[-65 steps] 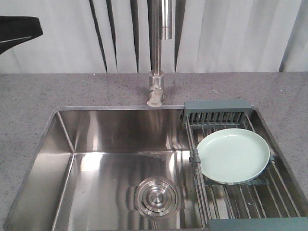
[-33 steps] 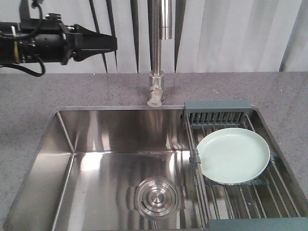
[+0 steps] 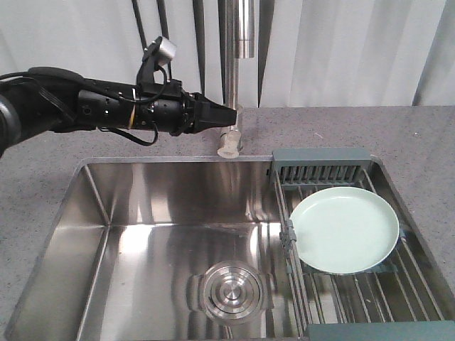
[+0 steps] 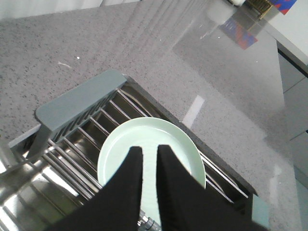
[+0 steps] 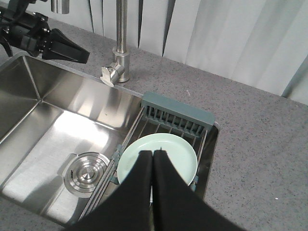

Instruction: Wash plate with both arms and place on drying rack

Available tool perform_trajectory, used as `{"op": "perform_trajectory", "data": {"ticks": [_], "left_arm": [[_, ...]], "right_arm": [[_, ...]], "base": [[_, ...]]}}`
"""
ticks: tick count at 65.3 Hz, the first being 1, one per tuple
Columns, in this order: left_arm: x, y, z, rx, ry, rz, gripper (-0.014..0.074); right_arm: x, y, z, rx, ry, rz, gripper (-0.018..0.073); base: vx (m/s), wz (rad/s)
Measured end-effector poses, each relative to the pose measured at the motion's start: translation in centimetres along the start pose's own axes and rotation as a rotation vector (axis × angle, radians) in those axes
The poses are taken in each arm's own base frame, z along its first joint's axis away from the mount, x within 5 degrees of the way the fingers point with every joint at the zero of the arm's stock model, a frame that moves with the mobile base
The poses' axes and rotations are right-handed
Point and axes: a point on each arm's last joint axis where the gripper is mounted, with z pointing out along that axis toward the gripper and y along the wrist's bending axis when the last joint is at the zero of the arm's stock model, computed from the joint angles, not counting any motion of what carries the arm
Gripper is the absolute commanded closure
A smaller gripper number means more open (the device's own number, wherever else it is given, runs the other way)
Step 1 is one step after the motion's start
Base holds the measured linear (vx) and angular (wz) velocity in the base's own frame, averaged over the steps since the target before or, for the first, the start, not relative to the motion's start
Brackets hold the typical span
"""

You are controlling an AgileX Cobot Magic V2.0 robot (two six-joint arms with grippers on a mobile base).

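Observation:
The pale mint-green plate (image 3: 345, 229) lies flat on the steel rods of the drying rack (image 3: 321, 158), which spans the right end of the sink. My left arm reaches in from the left above the counter. My left gripper (image 3: 232, 114) is level with the faucet base, well apart from the plate. In the left wrist view the left gripper (image 4: 150, 150) shows a narrow gap between its fingers, with nothing held and the plate (image 4: 161, 129) far below. My right gripper (image 5: 153, 153) hovers high over the plate (image 5: 175, 147), fingers pressed together and empty.
A steel faucet (image 3: 234, 78) rises behind the sink, just right of the left gripper's tip. The steel sink basin (image 3: 163, 213) has a round drain (image 3: 230, 292) in its floor. Grey speckled counter (image 3: 398, 135) surrounds it, with a curtain behind.
The left arm has swung in from the upper left and stretched rightward and lower, up to the faucet. The plate has not moved.

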Motion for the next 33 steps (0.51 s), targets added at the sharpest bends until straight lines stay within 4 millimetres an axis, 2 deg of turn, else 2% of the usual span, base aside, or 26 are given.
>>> {"op": "perform_trajectory", "data": {"ticks": [10, 19, 33], "left_arm": [[1.1, 0.9, 1.6, 0.000, 0.045, -0.011, 0.0506], [2.5, 2.8, 2.8, -0.014, 0.079, -0.052, 0.0503], [3.2, 4.5, 3.7, -0.052, 0.064, -0.098, 0.0503]], "right_arm": [[0.0, 0.0, 0.0, 0.002, 0.001, -0.001, 0.0569], [0.0, 0.0, 0.0, 0.003, 0.002, -0.001, 0.0569], [0.0, 0.0, 0.0, 0.003, 0.002, -0.001, 0.0567]], "base": [[0.00, 0.00], [0.00, 0.00], [0.00, 0.00]]}}
